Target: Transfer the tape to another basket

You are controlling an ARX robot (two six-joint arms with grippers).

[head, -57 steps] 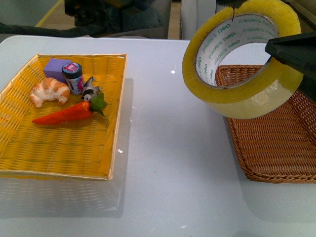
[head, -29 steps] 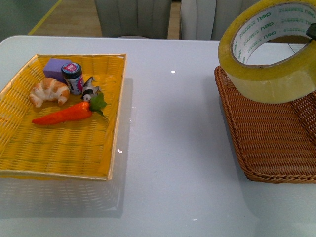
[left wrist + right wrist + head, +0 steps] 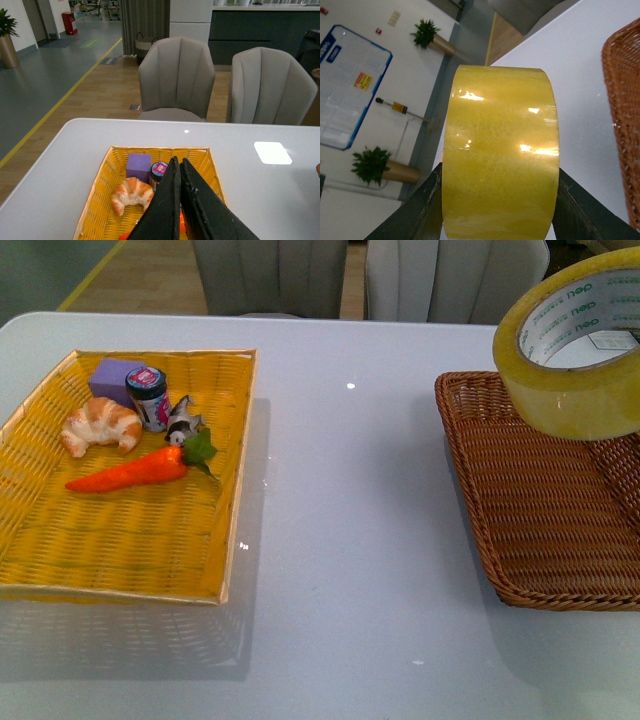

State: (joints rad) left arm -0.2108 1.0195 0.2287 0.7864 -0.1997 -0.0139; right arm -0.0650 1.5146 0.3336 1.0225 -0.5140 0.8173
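While the right gripper clamps it, the tape tilts (opening upward) over the basket.

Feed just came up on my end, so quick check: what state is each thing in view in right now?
tape: held in the air, not set down.
right gripper: shut on the tape.
left gripper: shut, empty.
brown wicker basket: on the table, visible part empty.
yellow tray: on the table, loaded at its far end.
jar: upright, lid on.
carrot: lying flat in the tray.
croissant: lying in the tray.
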